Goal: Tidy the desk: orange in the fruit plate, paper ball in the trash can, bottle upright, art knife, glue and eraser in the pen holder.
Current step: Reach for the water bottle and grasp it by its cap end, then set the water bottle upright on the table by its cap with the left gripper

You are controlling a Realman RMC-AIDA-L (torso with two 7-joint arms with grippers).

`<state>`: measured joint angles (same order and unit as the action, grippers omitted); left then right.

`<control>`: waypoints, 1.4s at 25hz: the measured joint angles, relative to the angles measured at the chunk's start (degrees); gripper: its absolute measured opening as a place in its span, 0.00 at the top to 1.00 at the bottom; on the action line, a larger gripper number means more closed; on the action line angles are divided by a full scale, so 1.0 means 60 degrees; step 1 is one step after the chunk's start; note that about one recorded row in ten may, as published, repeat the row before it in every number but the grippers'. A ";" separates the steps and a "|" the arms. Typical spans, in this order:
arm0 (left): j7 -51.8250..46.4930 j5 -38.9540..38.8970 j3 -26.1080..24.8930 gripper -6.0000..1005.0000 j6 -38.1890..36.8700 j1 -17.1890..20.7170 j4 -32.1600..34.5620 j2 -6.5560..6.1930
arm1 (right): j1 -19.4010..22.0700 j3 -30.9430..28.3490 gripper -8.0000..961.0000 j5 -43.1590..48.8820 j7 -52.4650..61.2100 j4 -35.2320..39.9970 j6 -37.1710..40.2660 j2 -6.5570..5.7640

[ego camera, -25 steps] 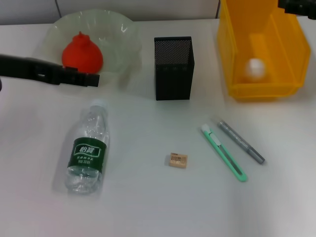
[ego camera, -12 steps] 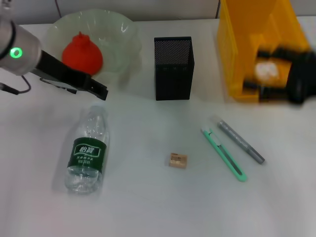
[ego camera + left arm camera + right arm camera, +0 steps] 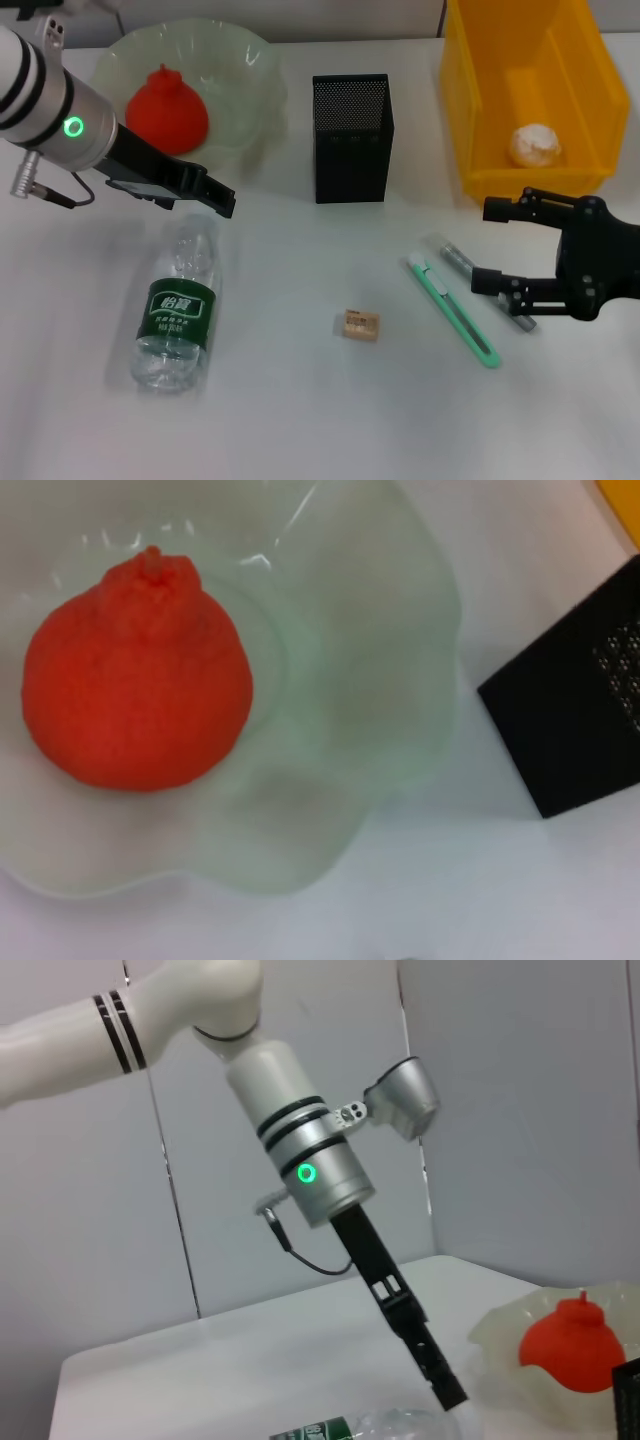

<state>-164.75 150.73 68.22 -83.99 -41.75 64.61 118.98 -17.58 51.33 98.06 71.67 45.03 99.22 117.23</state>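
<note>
White desk (image 3: 300,420) fills the head view, with the pen holder (image 3: 351,138) standing square near its far middle as the handiest marker. To the holder's left sits the fruit plate (image 3: 250,70) with the orange (image 3: 166,110) already in it; to its right the trash can (image 3: 480,120) holds the paper ball (image 3: 534,145). So two jobs look done. Nearer than the holder and to its left, the bottle (image 3: 177,318) lies on its side, cap toward the plate. The left gripper (image 3: 215,197) hangs just over that cap end with nothing in it; whether its fingers are open or closed together I cannot tell for sure. Nearer than the holder and a little to its right lies the eraser (image 3: 361,324), and further right the knife (image 3: 452,310) and the glue (image 3: 455,257) lie side by side, all three outside the holder. The right gripper (image 3: 485,245) reaches in from the right with its fingers spread wide, well above the glue, gripping nothing yet. Left wrist view: the orange (image 3: 135,685) rests inside the plate (image 3: 400,680), with a corner of the holder (image 3: 575,710) just beside the rim. Right wrist view: the left arm (image 3: 310,1175) slants down to the bottle (image 3: 350,1428), and the orange (image 3: 575,1345) in the plate (image 3: 500,1330) shows beyond. Left to do, by my reckoning: stand the bottle up and put three small things in the holder.
</note>
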 joint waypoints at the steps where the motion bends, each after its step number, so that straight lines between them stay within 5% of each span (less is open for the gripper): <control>1: -0.0002 0.0000 0.0010 0.18 0.0154 -0.0042 -0.0161 0.0004 | 0.0044 -0.0001 0.12 -0.0011 -0.0114 -0.0075 0.0007 0.0000; 16: -0.0009 0.0013 0.0815 0.18 0.1168 -0.0069 -0.1032 0.0018 | 0.0094 -0.0625 0.12 -0.0081 -0.0312 -0.0400 0.0529 -0.0013; 21: 0.0021 0.0064 0.1189 0.37 0.1299 -0.0026 -0.1060 0.0018 | 0.0130 -0.0721 0.12 -0.0086 -0.0315 -0.0472 0.0544 -0.0031; 31: 0.0442 0.0171 0.1564 0.52 0.1328 0.0159 -0.0990 -0.0010 | 0.0247 -0.1288 0.12 -0.0057 -0.0300 -0.0565 0.0951 -0.0073; 35: 0.1086 -0.0121 0.1510 0.55 0.0945 0.0594 -0.0181 -0.0024 | 0.0283 -0.1468 0.12 -0.0053 -0.0263 -0.0574 0.1095 -0.0073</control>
<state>-158.23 150.00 77.28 -78.32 -38.19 63.52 118.84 -15.88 42.52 97.74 70.09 41.59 105.79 116.79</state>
